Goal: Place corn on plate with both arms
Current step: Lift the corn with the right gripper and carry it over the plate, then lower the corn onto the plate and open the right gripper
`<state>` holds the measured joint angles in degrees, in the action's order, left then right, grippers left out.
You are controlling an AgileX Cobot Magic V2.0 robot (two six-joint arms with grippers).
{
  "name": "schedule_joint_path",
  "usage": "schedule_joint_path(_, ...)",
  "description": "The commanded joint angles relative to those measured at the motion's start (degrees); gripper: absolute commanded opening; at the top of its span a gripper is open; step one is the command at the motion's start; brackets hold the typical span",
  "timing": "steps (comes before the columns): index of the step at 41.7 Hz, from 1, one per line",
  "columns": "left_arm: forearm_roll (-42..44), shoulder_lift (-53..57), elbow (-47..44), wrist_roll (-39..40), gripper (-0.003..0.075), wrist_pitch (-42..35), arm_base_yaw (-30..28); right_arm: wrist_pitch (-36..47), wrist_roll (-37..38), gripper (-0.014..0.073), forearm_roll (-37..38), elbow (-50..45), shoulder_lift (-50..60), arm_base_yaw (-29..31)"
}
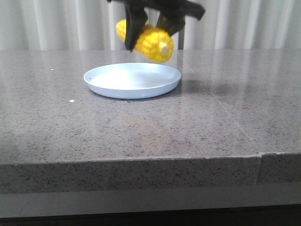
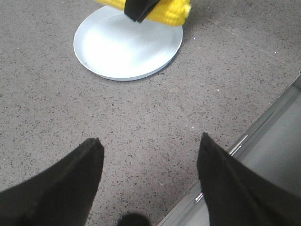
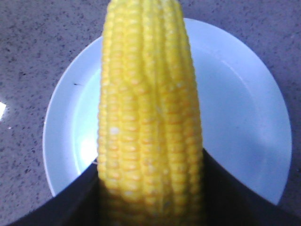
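Note:
The bright yellow corn (image 1: 154, 44) hangs in the air over the far part of the pale blue plate (image 1: 117, 92), tilted, with its pale stub end toward me. My right gripper (image 1: 146, 33) is shut on it from above. In the right wrist view the corn (image 3: 150, 103) sits between the two black fingers (image 3: 75, 197) with the plate (image 3: 240, 108) below it. My left gripper (image 2: 150, 140) is open and empty above bare table, well short of the plate (image 2: 122, 52). The corn (image 2: 174, 12) shows beyond it.
The plate stands on a grey speckled stone table (image 1: 211, 117). A seam runs across the top on the right. The table's edge with a metal rail (image 2: 263, 127) lies close beside my left gripper. Pale curtains hang behind.

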<state>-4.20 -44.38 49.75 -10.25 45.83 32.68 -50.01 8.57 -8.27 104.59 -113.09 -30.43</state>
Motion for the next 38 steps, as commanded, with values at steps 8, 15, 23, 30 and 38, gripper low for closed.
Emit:
schedule_joint_path(8, -0.4, 0.3, 1.5, 0.5, 0.0428, -4.0, 0.5, 6.2, 1.0, 0.0417, -0.4, 2.1, -0.7, 0.1)
schedule_joint_path(15, -0.4, 0.3, 1.5, 0.5, 0.0428, -4.0, 0.5, 6.8, 1.0, 0.0575, -0.4, 2.1, -1.2, 0.1)
schedule_joint_path(23, -0.4, 0.3, 1.5, 0.5, 0.0428, -4.0, 0.5, 6.9, 1.0, 0.0635, -0.3, 2.1, -0.4, 0.1)
schedule_joint_path(30, -0.4, 0.3, 1.5, 0.5, 0.0428, -4.0, 0.5, 6.9, 0.2, 0.0635, 1.9, 2.1, 4.4, 0.1)
schedule_joint_path(38, -0.4, 0.3, 1.5, 0.5, 0.0428, -4.0, 0.5, 5.0, -6.0, 0.0635, 2.3, -1.3, 13.8, 0.1)
